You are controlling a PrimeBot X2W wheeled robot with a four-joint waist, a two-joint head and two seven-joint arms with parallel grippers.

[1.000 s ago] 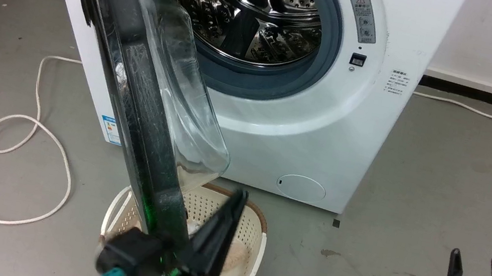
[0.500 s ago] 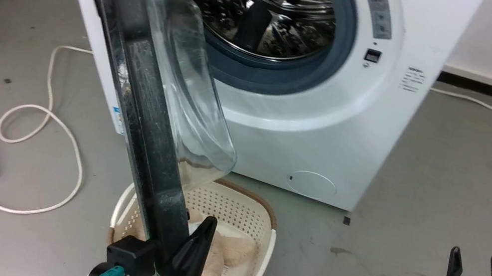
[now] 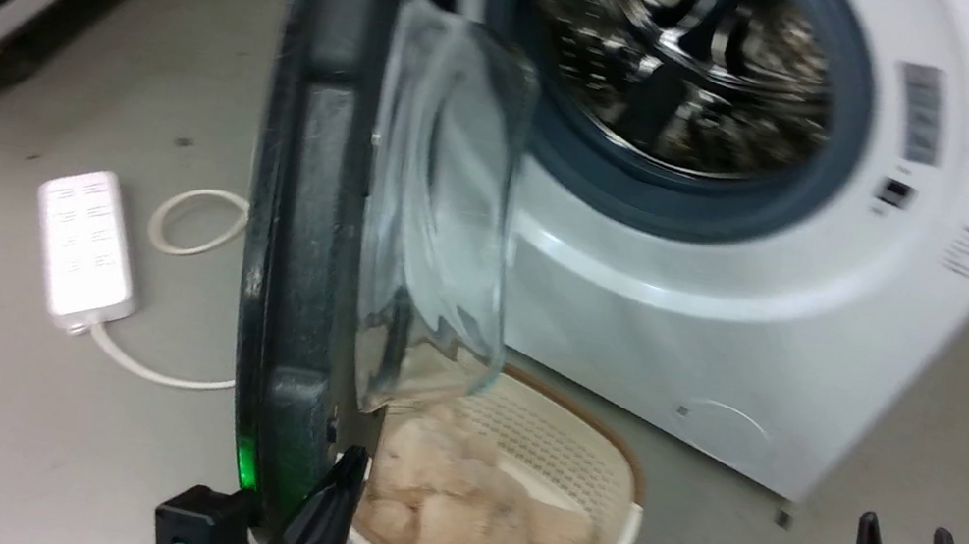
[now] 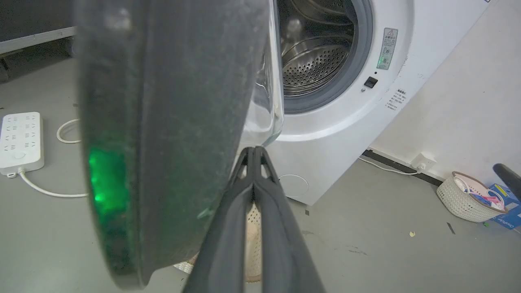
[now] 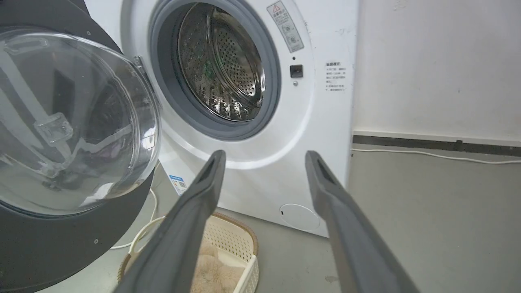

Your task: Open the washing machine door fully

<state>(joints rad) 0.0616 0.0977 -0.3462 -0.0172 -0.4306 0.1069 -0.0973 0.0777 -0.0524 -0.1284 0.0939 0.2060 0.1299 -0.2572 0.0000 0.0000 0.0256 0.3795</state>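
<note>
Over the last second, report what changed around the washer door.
The head camera swung, so the whole scene shifted. The left hand, shut, drew back towards the robot beside the lower rim of the washing machine door; whether the door swung wider I cannot tell. The right hand stayed open and idle.

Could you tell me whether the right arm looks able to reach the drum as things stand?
Probably yes: the washing machine door stands swung aside, the drum is uncovered, and nothing lies between it and the open right pincer; whether the arm stretches that far is unclear.
</note>
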